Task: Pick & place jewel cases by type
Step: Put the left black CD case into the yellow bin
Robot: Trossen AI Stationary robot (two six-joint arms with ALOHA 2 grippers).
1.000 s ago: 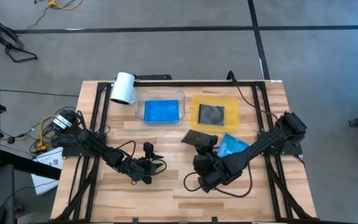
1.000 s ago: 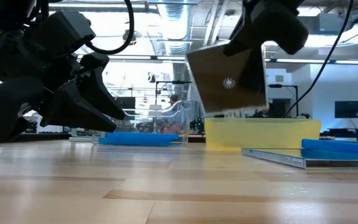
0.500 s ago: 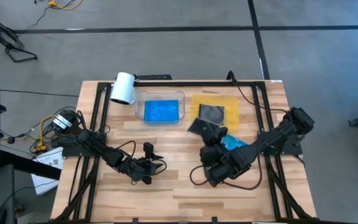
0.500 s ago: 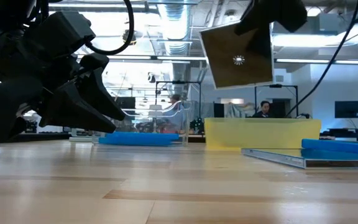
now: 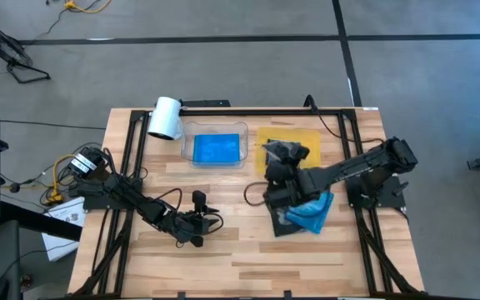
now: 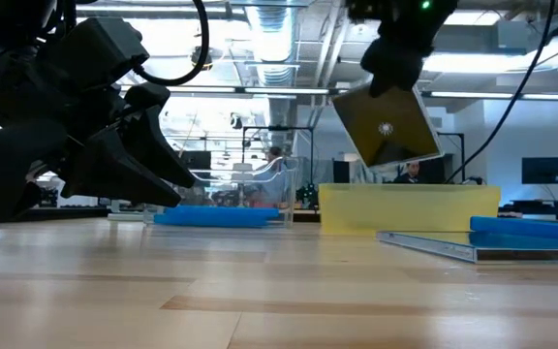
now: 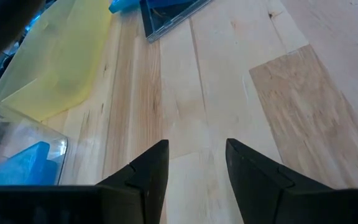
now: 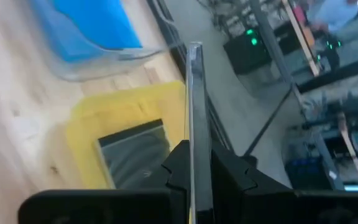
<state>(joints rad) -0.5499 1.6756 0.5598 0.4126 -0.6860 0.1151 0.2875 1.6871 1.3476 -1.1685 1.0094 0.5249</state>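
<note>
My right gripper (image 5: pixel 280 160) is shut on a grey-clear jewel case (image 6: pixel 387 126) and hangs over the yellow tray (image 5: pixel 308 143), which holds another grey-clear case with a dark disc (image 8: pixel 135 149). A blue jewel case (image 5: pixel 215 148) lies flat in the clear tray (image 5: pixel 187 133). On the bare table right of centre, a blue case (image 5: pixel 311 208) lies on top of a grey-clear one (image 5: pixel 280 223). My left gripper (image 5: pixel 200 218) rests low at the table's left centre, open with nothing between its fingers (image 7: pixel 194 162). My right gripper pinches the grey-clear case across its two flat faces between its two fingers (image 8: pixel 178 163). In the low view the fingers grip the case's upper edge (image 6: pixel 381 92), slanting down from the table's right. The case hangs below them, tilted, clear of the yellow tray (image 6: pixel 410 206).
A white cylinder (image 5: pixel 165 117) lies at the far left corner beside the clear tray. Dark frame rails run along the table's left and right sides. Bare wood lies across the near half of the table (image 5: pixel 240 258).
My right gripper has carried the grey-clear case up and toward the far edge, from over the table's middle to above the yellow tray, rolling as it went, so the case now tilts more steeply. The grey-clear case under the blue one on the table has come into view from above.
</note>
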